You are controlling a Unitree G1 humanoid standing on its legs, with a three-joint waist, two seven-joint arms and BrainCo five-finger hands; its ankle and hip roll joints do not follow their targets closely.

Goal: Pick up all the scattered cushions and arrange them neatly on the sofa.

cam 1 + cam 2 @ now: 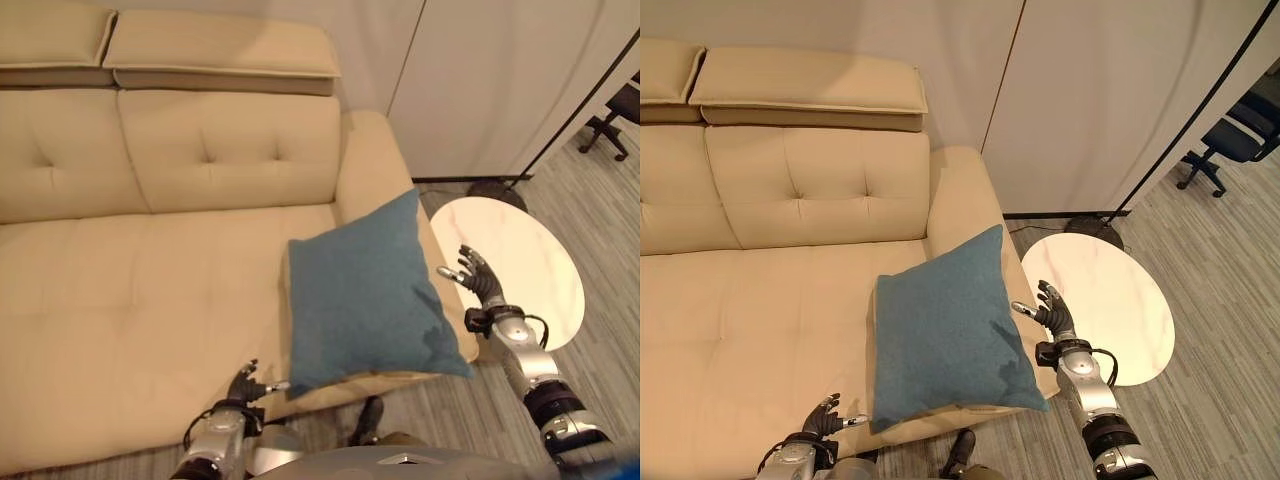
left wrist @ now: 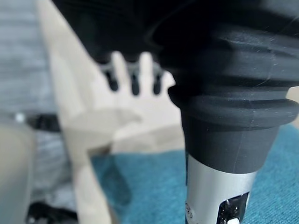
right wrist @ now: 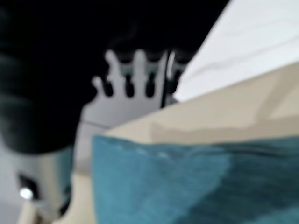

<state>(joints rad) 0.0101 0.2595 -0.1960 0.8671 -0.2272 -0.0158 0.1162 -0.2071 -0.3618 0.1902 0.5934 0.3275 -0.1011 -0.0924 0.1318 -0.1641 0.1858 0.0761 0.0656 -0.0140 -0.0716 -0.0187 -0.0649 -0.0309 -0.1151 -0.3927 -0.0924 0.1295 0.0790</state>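
A blue square cushion lies flat on the right end of the beige sofa, one corner hanging past the seat's front edge. My left hand hovers by the cushion's lower left corner, fingers relaxed and empty. Just right of the cushion, my right hand is lifted with its fingers spread, apart from the cloth and holding nothing. The cushion shows under the left wrist, and the same cushion lies below the right hand's fingers.
A round white marble side table stands right of the sofa arm, under my right hand. A dark lamp base sits behind it by the white wall panels. An office chair is at far right.
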